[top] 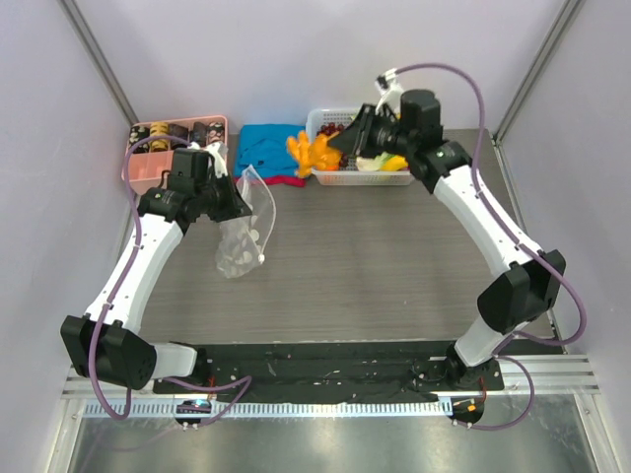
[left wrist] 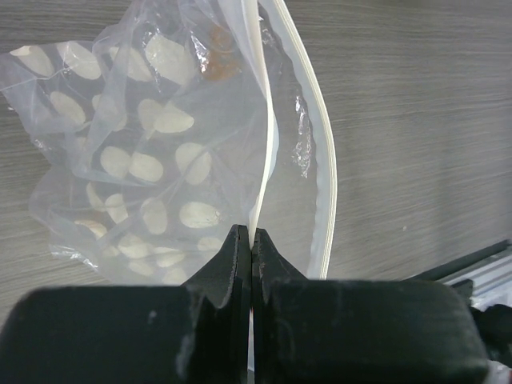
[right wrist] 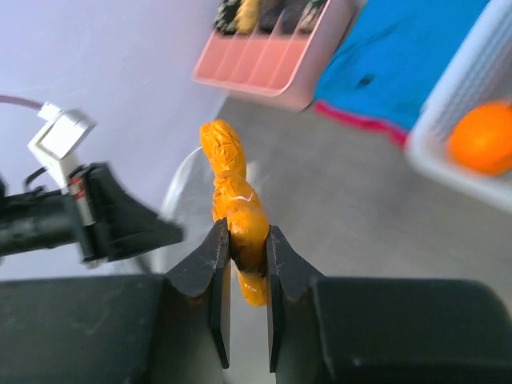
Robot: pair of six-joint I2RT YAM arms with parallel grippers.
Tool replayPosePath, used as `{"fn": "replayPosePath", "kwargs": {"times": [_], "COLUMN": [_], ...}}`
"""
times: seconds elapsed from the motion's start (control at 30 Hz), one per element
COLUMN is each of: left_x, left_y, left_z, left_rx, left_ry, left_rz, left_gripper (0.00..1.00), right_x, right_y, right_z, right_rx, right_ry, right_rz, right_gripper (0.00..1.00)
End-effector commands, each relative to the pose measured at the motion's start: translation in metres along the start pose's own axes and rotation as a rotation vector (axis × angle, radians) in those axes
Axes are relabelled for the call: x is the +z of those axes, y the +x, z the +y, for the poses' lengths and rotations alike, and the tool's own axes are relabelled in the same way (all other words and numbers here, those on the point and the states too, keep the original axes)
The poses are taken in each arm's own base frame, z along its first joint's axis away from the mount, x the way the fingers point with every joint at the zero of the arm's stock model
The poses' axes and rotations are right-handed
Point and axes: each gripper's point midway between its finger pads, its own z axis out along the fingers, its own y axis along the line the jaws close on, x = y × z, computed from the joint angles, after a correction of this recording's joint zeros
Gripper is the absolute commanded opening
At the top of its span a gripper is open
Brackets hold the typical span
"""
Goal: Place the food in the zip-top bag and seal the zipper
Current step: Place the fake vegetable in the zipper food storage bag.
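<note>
Food is only partly on its way: the right gripper (right wrist: 244,240) has its fingers closed narrowly on the orange knobbly piece (right wrist: 228,160) and holds it off the table at about twelve o'clock of the table's middle, just beside the white lattice basket (top: 360,179). An orange round fruit (right wrist: 484,136) and other yellow and green pieces are left in that basket. The zip-top bag (top: 242,236) hangs slack at about ten o'clock. The left gripper (left wrist: 252,236) is pressed fully together on one lip of its mouth, so the zipper (left wrist: 324,144) gapes unsealed. A small brownish shape shows through the plastic, but I cannot tell what it is. By my judgement, the filling has barely begun and the sealing is all to come. From the held piece, the bag lies toward eight o'clock. A blue cloth (top: 268,148) lies under that path, and a pink tray (top: 148,148) is beyond at ten o'clock. The likeliest hindrance is the floppy mouth, held by one edge only, with the left gripper's own body close over it.
</note>
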Motion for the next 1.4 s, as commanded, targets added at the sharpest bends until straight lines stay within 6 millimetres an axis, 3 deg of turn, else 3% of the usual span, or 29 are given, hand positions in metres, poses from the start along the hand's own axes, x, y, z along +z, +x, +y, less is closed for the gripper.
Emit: {"fn": "replayPosePath", "kwargs": {"times": [0.0, 0.1, 0.17, 0.27, 0.4, 0.6, 0.7, 0.87, 1.07, 1.17, 1.2, 1.27, 1.3, 1.37], "left_x": [-0.003, 0.001, 0.002, 0.002, -0.001, -0.011, -0.010, -0.004, -0.008, -0.010, -0.011, -0.017, -0.019, -0.027], "left_y": [-0.016, -0.017, -0.016, -0.016, -0.020, -0.031, -0.031, -0.034, -0.036, -0.035, -0.034, -0.032, -0.031, -0.030], "left_z": [-0.023, -0.024, -0.024, -0.027, -0.030, -0.040, -0.050, -0.065, -0.090, -0.095, -0.096, -0.098, -0.099, -0.100], "left_rx": [-0.051, -0.067, -0.078, -0.098, -0.121, -0.149, -0.159, -0.203, -0.243, -0.235, -0.228, -0.193, -0.162, -0.124], "left_ry": [0.094, 0.095, 0.092, 0.105, 0.117, 0.158, 0.212, 0.289, 0.421, 0.471, 0.481, 0.507, 0.514, 0.532], "left_rz": [-0.044, -0.032, -0.025, -0.024, -0.055, -0.107, -0.096, -0.089, -0.074, -0.086, -0.089, -0.109, -0.119, -0.142], "left_gripper": [0.00, 0.00, 0.00, 0.00, 0.00, 0.00, 0.00, 0.00, 0.00, 0.00, 0.00, 0.00, 0.00, 0.00], "right_x": [0.003, 0.008, 0.009, 0.016, 0.030, 0.035, 0.043, 0.047, 0.045, 0.045, 0.043, 0.040, 0.038, 0.033], "right_y": [0.031, 0.053, 0.060, 0.074, 0.094, 0.102, 0.102, 0.098, 0.127, 0.132, 0.132, 0.132, 0.130, 0.122], "right_z": [0.057, 0.083, 0.089, 0.088, 0.060, 0.050, 0.057, 0.104, 0.088, 0.108, 0.117, 0.123, 0.124, 0.125], "right_rx": [0.321, 0.331, 0.312, 0.286, 0.334, 0.321, 0.325, 0.229, 0.170, 0.162, 0.156, 0.131, 0.098, 0.066], "right_ry": [-0.133, -0.160, -0.160, -0.097, 0.052, 0.141, 0.114, 0.009, 0.134, 0.022, -0.024, -0.058, -0.072, -0.093], "right_rz": [0.033, 0.075, 0.086, 0.108, 0.145, 0.143, 0.154, 0.163, 0.239, 0.283, 0.297, 0.302, 0.299, 0.288], "right_gripper": [0.01, 0.01, 0.01, 0.01, 0.01, 0.01, 0.01, 0.01, 0.01, 0.12, 0.25, 0.38, 0.53, 0.66]}}
